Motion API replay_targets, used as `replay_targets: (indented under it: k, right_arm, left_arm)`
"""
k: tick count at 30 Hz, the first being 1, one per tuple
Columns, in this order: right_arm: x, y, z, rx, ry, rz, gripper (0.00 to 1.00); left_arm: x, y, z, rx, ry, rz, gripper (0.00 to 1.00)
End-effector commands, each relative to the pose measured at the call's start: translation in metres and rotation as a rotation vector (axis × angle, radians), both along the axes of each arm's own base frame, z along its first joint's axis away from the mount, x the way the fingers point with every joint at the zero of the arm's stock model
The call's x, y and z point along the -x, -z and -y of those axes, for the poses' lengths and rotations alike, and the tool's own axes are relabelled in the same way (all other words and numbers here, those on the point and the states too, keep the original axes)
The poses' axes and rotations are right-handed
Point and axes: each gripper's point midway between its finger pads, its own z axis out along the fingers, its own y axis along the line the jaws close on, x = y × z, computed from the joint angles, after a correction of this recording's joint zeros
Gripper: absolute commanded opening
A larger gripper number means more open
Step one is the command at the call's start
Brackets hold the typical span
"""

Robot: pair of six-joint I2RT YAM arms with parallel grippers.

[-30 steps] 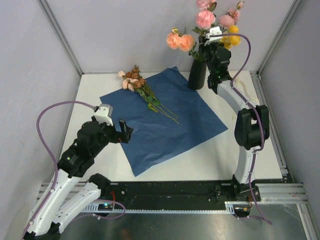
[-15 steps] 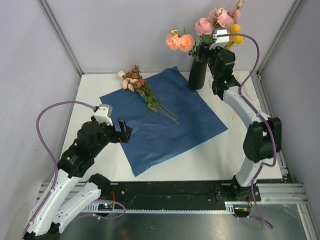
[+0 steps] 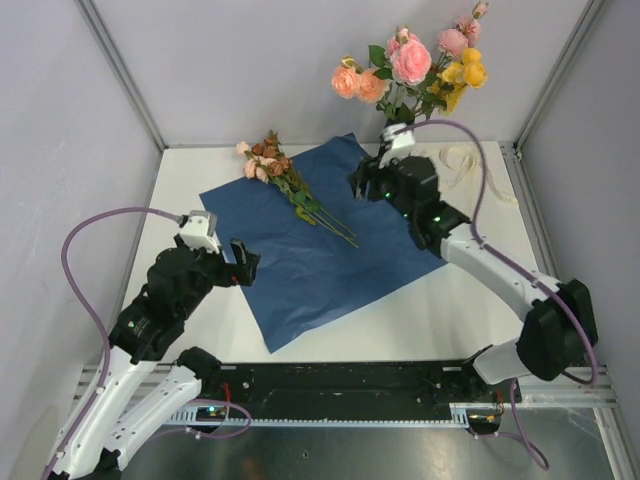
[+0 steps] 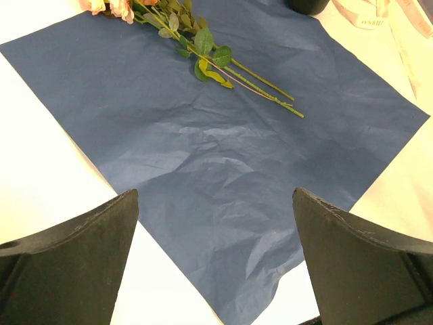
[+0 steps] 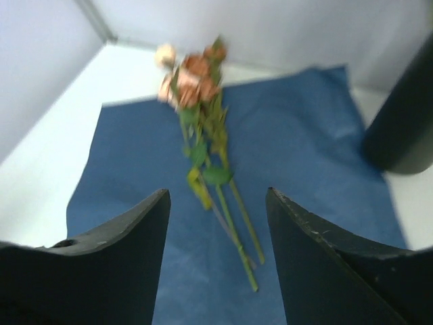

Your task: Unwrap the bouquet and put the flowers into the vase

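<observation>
The blue paper (image 3: pixel 325 235) lies unfolded and flat on the table. A bunch of brownish-red flowers (image 3: pixel 272 160) rests on its far left corner, stems pointing toward the middle (image 5: pixel 230 217). Pink, peach and yellow flowers (image 3: pixel 410 62) stand in the black vase (image 5: pixel 406 122), which my right arm mostly hides in the top view. My right gripper (image 3: pixel 362 183) hovers open over the paper's far side, just in front of the vase, facing the lying stems (image 5: pixel 216 193). My left gripper (image 3: pixel 243 262) is open above the paper's near left edge (image 4: pixel 215 193), holding nothing.
A cream ribbon (image 3: pixel 472 165) lies loose on the white table (image 3: pixel 190 190) to the right of the vase, also in the left wrist view (image 4: pixel 379 13). Grey walls with metal corner posts (image 3: pixel 120 70) enclose the table on three sides.
My right gripper opened at the vase, leaving the flowers standing in it, then swung down and left over the paper. The left arm shifted only slightly.
</observation>
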Motion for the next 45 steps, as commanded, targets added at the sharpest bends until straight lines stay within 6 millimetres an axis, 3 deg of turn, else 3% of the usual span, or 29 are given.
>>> replay_targets:
  k: [1, 7, 16, 20, 31, 41, 45]
  right_arm:
    - [0.014, 0.075, -0.043, 0.072, -0.125, -0.148, 0.6]
    - [0.004, 0.134, -0.082, 0.102, -0.212, -0.21, 0.43]
    - [-0.024, 0.204, -0.114, 0.196, -0.251, -0.376, 0.38]
    - [-0.033, 0.222, -0.124, 0.227, -0.265, -0.44, 0.38]
    - [-0.051, 0.244, -0.144, 0.235, -0.272, -0.528, 0.37]
    - [-0.047, 0.276, -0.147, 0.277, -0.252, -0.651, 0.4]
    - [-0.046, 0.28, -0.145, 0.288, -0.246, -0.663, 0.4]
  left_arm:
    - [-0.003, -0.001, -0.004, -0.007, -0.022, 0.02, 1.0]
    - [-0.003, -0.001, -0.005, -0.01, -0.025, 0.022, 1.0]
    - [-0.003, 0.0, -0.004, -0.011, -0.023, 0.018, 1.0]
    - [-0.003, 0.001, -0.005, -0.014, -0.027, 0.016, 1.0]
    - [-0.005, 0.002, -0.006, -0.02, -0.037, 0.012, 1.0]
    - [-0.005, 0.002, -0.006, -0.021, -0.037, 0.013, 1.0]
    - [-0.004, 0.002, -0.006, -0.02, -0.038, 0.014, 1.0]
